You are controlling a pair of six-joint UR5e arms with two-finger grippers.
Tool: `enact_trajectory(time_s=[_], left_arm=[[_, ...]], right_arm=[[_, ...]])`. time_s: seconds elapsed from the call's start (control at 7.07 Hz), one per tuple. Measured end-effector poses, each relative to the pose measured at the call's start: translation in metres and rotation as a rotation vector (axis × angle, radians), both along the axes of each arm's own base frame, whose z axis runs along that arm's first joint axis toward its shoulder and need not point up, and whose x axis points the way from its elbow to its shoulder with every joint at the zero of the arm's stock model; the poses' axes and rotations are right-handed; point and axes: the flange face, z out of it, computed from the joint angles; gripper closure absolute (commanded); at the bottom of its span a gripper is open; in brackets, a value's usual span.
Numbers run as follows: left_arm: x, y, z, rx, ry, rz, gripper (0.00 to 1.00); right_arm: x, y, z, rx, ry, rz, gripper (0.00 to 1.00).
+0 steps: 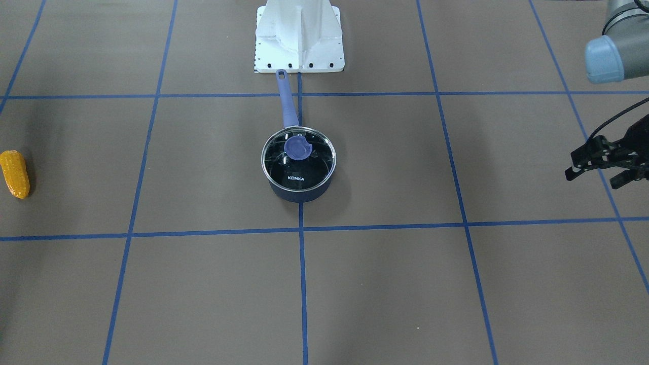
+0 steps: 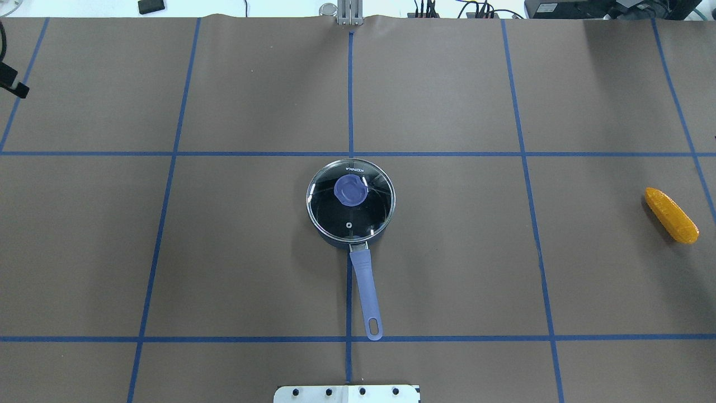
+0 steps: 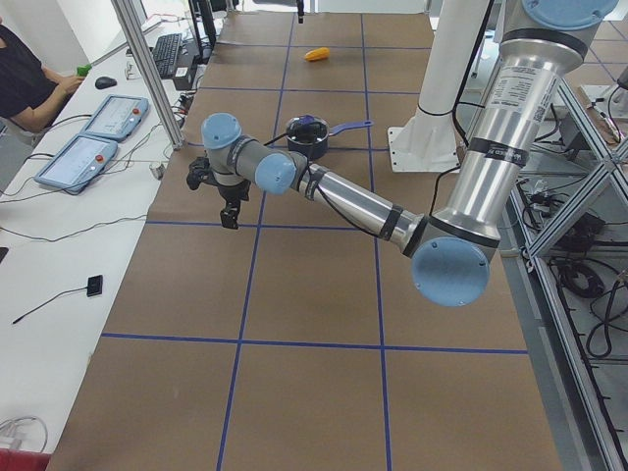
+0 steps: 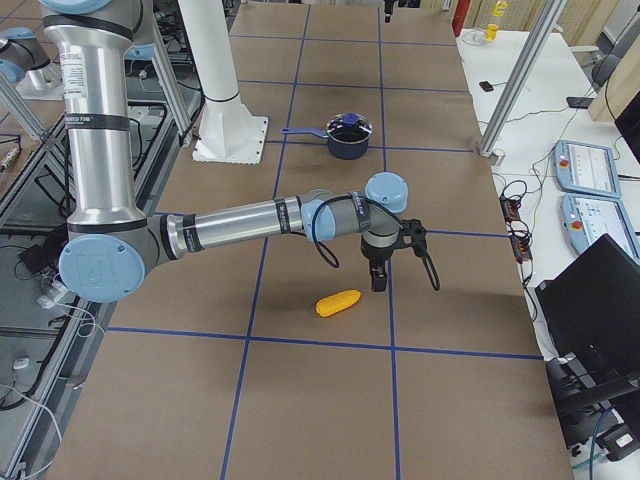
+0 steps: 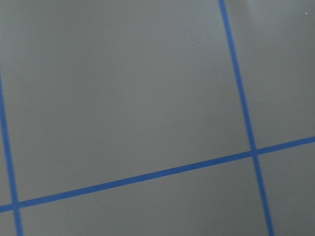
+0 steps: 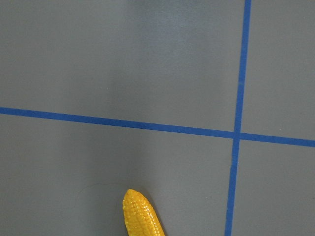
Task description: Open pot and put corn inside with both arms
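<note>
The navy pot [image 1: 299,191] stands at the table's middle with its glass lid [image 2: 351,210] on and the purple knob [image 1: 298,147] on top. Its handle [image 2: 366,291] points toward the robot base. The corn [image 2: 671,215] lies on the table far to the robot's right, and also shows in the exterior right view [image 4: 338,302] and at the bottom of the right wrist view [image 6: 142,216]. My left gripper [image 1: 596,177] hovers open and empty far to the pot's left. My right gripper [image 4: 379,280] hangs just beyond the corn; it is open.
The white base mount [image 1: 299,38] stands behind the pot's handle. Blue tape lines [image 2: 351,101] grid the brown table. Aluminium posts [image 3: 147,69] and control panels [image 3: 98,118] stand along the operators' side, where a person [image 3: 25,83] sits.
</note>
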Motion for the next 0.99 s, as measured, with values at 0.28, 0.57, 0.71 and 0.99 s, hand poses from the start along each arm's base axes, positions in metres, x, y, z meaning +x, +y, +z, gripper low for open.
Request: enact_trajectory(time_s=[0.28,0.57,0.71,0.99], left_arm=[[0.050,-0.007,-0.052,-0.064,0.027,-0.023,0.00],[0.098,-0.007,-0.108,-0.112,0.031,-0.051,0.00],[0.125,-0.001,-0.133,-0.132,0.040,-0.055,0.00],[0.176,0.016,-0.165,-0.161,0.037,-0.068,0.00]], right_arm=[[-0.026,0.006,-0.023,0.010,-0.015,-0.019,0.00],[-0.044,0.012,-0.025,0.009,-0.013,-0.048,0.00],[-0.047,0.015,-0.022,0.003,-0.012,-0.056,0.00],[-0.050,0.022,-0.015,-0.012,-0.012,-0.067,0.00]])
